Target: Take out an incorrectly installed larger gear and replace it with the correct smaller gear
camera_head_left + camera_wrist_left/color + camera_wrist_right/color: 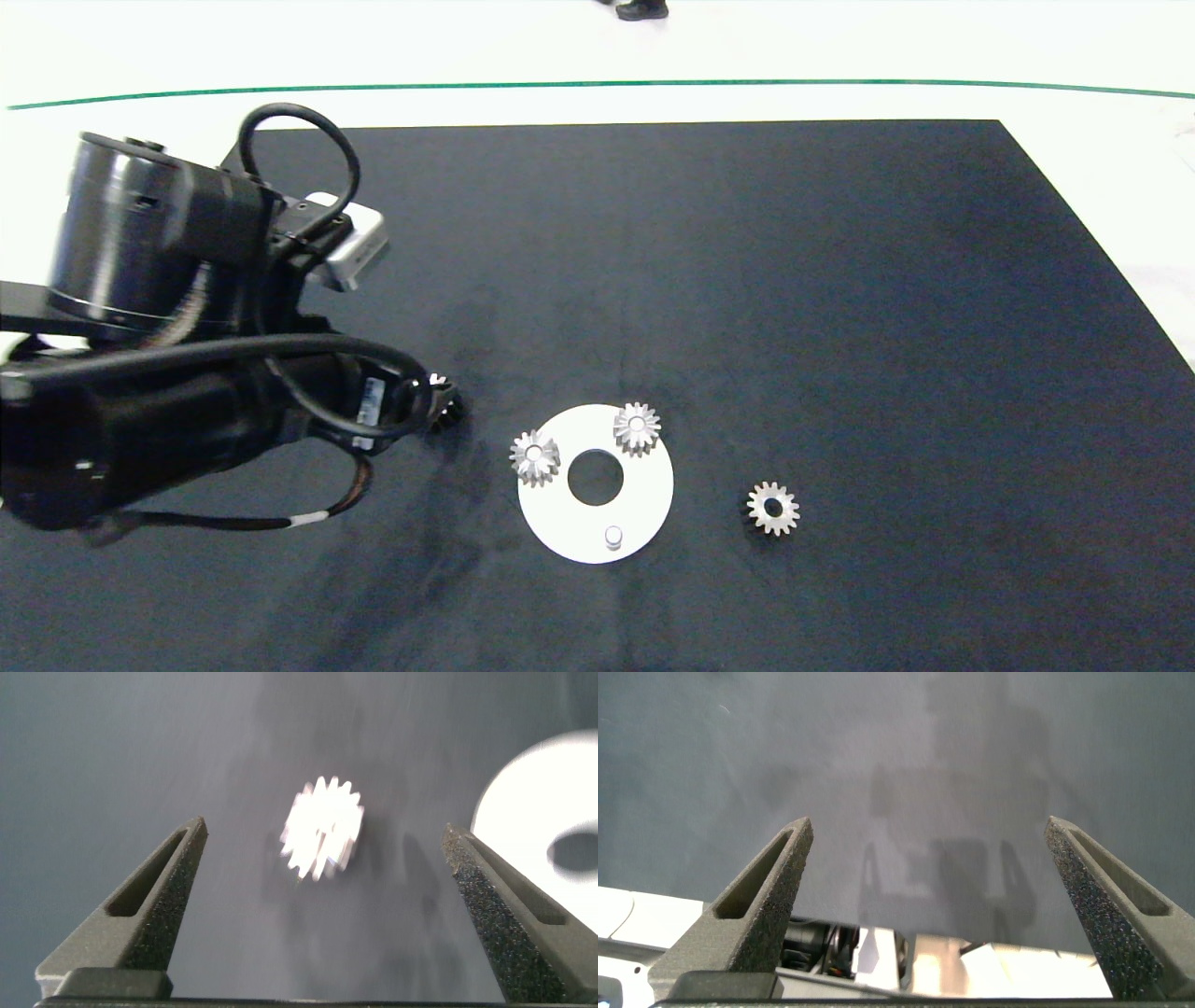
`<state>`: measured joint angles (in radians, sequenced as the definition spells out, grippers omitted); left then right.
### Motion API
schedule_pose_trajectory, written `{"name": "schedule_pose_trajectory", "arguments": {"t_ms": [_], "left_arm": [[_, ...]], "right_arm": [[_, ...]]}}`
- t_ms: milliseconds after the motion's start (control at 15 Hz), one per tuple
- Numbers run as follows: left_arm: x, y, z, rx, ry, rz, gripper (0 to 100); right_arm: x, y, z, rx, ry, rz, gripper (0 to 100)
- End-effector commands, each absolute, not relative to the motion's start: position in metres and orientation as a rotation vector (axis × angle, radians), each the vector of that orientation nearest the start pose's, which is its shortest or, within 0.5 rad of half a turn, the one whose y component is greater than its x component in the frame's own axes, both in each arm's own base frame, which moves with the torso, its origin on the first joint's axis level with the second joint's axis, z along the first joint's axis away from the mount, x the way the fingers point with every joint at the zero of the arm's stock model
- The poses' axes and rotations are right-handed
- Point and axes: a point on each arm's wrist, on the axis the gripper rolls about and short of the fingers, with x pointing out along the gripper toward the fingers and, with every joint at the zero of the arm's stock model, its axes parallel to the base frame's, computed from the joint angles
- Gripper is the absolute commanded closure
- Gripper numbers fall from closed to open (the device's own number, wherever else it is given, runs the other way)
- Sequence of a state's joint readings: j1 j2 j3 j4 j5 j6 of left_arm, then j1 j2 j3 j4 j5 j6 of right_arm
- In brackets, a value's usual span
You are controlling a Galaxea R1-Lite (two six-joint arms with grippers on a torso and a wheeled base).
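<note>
A silver gear (322, 838), which I take for the larger gear, rests on the dark mat between the fingers of my left gripper (324, 827). That gripper is open and its fingers stand well clear of the gear on both sides. In the head view this gear (444, 399) only peeks out from under the left wrist. The smaller gear (773, 508), with a dark centre hole, lies loose on the mat right of the white disc (644, 490). My right gripper (929, 821) is open over bare mat, outside the head view.
The white disc carries two silver gears on pegs (534, 457) (637, 428), one bare peg (613, 536) near its front edge and a round centre hole. A shoe (642, 9) shows beyond the table. The left arm (187, 373) covers the mat's left side.
</note>
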<state>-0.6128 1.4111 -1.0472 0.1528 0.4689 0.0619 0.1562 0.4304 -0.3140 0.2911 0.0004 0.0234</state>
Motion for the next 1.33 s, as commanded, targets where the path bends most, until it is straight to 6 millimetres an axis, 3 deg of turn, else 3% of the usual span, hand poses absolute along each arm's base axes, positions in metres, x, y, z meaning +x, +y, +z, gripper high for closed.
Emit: {"name": "schedule_pose_trajectory", "arguments": {"t_ms": [67, 267, 533, 667, 867, 1133, 1333], "left_arm": [[0.122, -0.069, 0.331, 0.252, 0.328, -0.125, 0], [0.094, -0.05, 0.345, 0.233, 0.323, -0.124, 0], [0.088, -0.049, 0.352, 0.17, 0.314, -0.137, 0], [0.087, -0.05, 0.352, 0.156, 0.314, -0.149, 0], [0.069, -0.041, 0.354, 0.176, 0.276, -0.189, 0], [0.065, -0.039, 0.354, 0.182, 0.274, -0.201, 0], [0.06, -0.036, 0.355, 0.176, 0.259, -0.215, 0]], "right_arm": [[0.047, 0.009, 0.192, -0.117, 0.427, 0.197, 0], [0.086, 0.017, 0.223, -0.279, 0.447, 0.237, 0], [0.103, 0.034, 0.233, -0.521, 0.423, 0.422, 0], [0.111, 0.049, 0.238, -0.56, 0.418, 0.502, 0], [0.134, 0.068, 0.235, -0.598, 0.48, 0.548, 0], [0.164, 0.113, 0.228, -0.68, 0.536, 0.648, 0], [0.184, 0.136, 0.216, -0.718, 0.588, 0.664, 0]]}}
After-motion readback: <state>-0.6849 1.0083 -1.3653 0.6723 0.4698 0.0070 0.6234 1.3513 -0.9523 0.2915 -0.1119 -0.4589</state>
